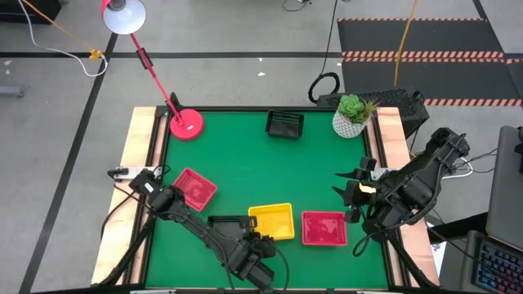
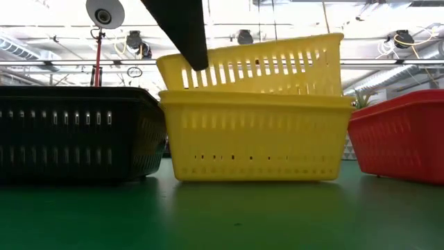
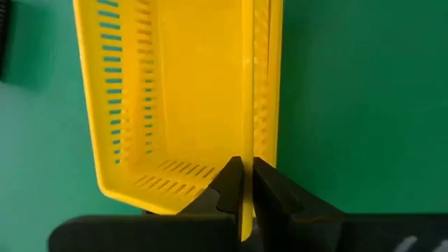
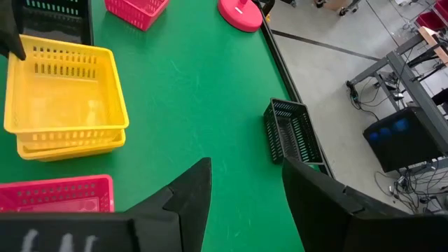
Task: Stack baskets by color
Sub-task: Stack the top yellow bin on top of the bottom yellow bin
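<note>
Green felt tabletop [image 1: 245,163]: the upper yellow slotted plastic basket [image 3: 182,98] is being pinched at its rim by the left gripper [image 3: 243,183], sitting tilted in the lower yellow basket [image 2: 257,139] (not fully nested). It should be levelled before being let go. The right gripper [image 4: 241,203] is being held apart, unclenched and empty.

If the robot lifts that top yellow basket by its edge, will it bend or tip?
Probably tips some: the left gripper pinches only one thin wall of the top yellow basket, which already sits tilted in the lower yellow basket. It looks light, since its sides are slotted plastic. The rim may flex a little, but it seems fairly stiff.
</note>
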Motion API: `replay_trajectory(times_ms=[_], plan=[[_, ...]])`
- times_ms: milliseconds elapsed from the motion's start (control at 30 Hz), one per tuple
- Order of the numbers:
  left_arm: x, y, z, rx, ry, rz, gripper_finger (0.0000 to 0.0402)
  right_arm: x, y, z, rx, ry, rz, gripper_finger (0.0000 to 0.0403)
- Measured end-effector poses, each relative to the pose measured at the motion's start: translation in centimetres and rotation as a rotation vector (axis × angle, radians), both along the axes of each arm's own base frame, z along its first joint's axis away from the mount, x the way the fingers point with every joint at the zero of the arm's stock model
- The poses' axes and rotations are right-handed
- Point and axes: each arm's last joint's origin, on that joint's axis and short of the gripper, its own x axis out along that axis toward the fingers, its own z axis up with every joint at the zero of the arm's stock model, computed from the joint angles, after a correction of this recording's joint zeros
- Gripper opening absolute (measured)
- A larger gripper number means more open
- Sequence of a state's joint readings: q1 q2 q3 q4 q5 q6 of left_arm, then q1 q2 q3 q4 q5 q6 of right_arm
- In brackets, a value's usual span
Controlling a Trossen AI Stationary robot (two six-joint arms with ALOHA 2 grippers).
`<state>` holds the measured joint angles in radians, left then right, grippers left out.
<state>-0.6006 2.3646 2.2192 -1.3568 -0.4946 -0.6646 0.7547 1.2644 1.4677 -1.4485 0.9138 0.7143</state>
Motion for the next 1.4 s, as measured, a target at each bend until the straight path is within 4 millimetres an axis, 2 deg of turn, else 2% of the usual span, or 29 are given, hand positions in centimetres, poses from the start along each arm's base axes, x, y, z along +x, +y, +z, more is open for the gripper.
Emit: replay_trajectory(times_ms=[467,867,1067,1267,1400], plan=[[0.5,-0.3,0.0,-0.02,-0.041,-0.029,0.0115,0.0,0.0,0.0,0.0,0.0,0.0,0.0169],[2.4,0.8,0.1,-0.09,-0.086,-0.063,0.0118,0.0,0.0,0.0,0.005,-0.005,0.0,0.0169],[3.6,1.9,-1.1,-0.133,-0.075,-0.111,0.0119,0.0,0.0,0.0,0.006,-0.004,0.001,0.0169],[4.1,3.4,-3.4,-0.146,-0.043,-0.087,0.0145,0.0,0.0,0.0,0.004,-0.002,0.003,0.0169],[4.4,3.4,-3.7,-0.171,-0.052,-0.107,0.0145,0.0,0.0,0.0,0.003,-0.002,0.003,0.0169]])
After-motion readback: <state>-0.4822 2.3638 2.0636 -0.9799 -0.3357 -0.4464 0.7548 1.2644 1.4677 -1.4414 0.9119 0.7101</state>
